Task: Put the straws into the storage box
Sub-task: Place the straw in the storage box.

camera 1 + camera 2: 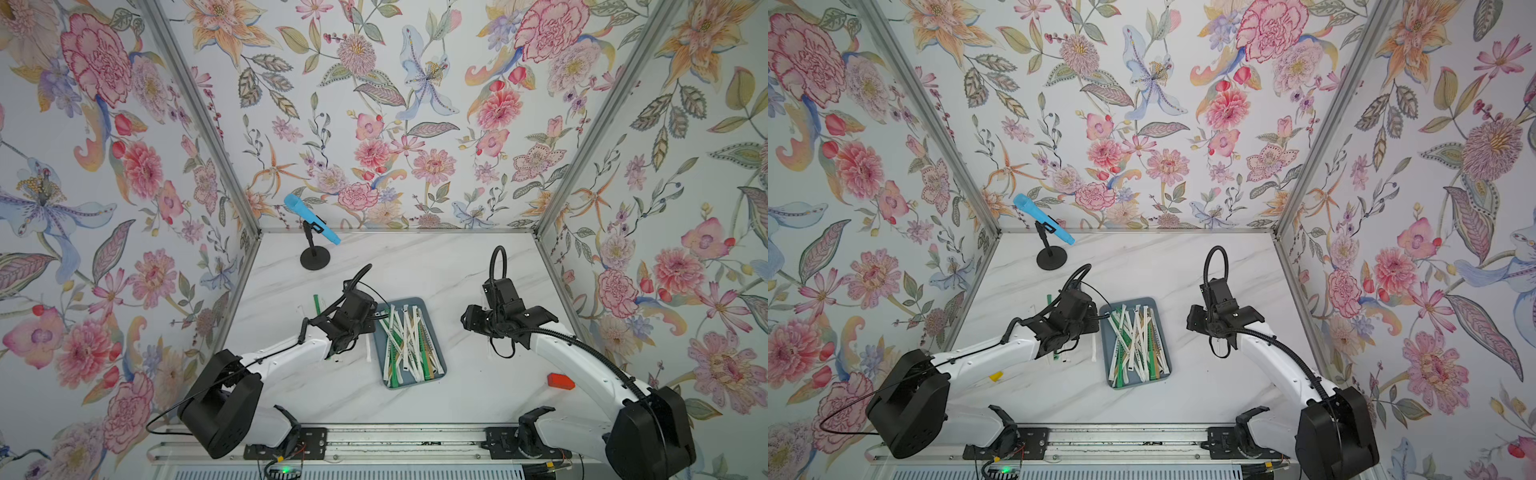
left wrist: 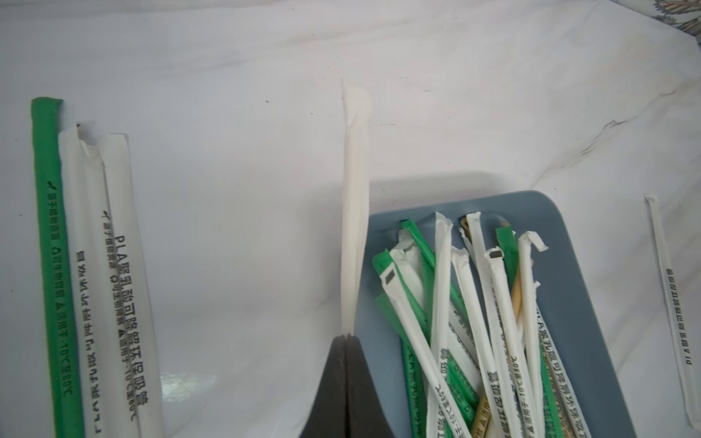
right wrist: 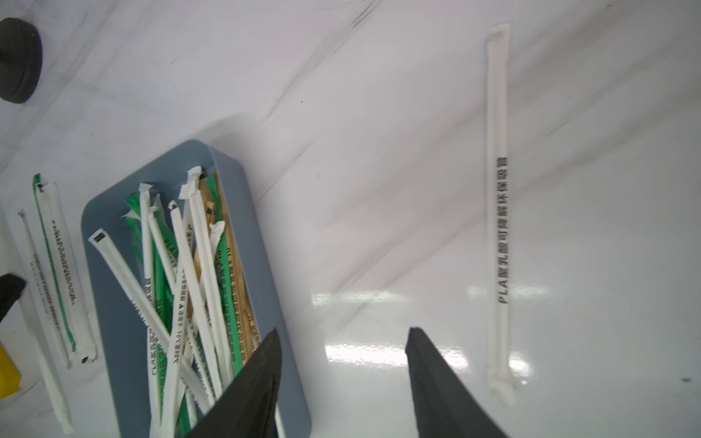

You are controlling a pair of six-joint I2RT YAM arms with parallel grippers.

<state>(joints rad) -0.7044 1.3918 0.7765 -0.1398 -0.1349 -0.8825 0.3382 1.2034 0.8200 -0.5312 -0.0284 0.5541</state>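
Gripping: left gripper (image 2: 346, 336) is clamping shut on one end of a plain white paper-wrapped straw (image 2: 354, 212), just beside the shallow blue-grey plastic storage tray (image 2: 569, 265).
Right gripper (image 3: 343, 330): is hanging with jaws apart, holding nothing, above the white marbled table (image 3: 379, 151) near a lone white printed straw (image 3: 497, 227).
Tray: is sitting between the arms, carrying a crisscrossed pile of green, white and tan straws (image 1: 409, 345).
Loose: green straw (image 2: 47, 265) and two white printed straws (image 2: 113, 265) are lying side by side on the left arm's side.

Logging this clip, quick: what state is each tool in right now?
Left tool: closed, pinching a plain white straw.
Right tool: open, holding nothing.
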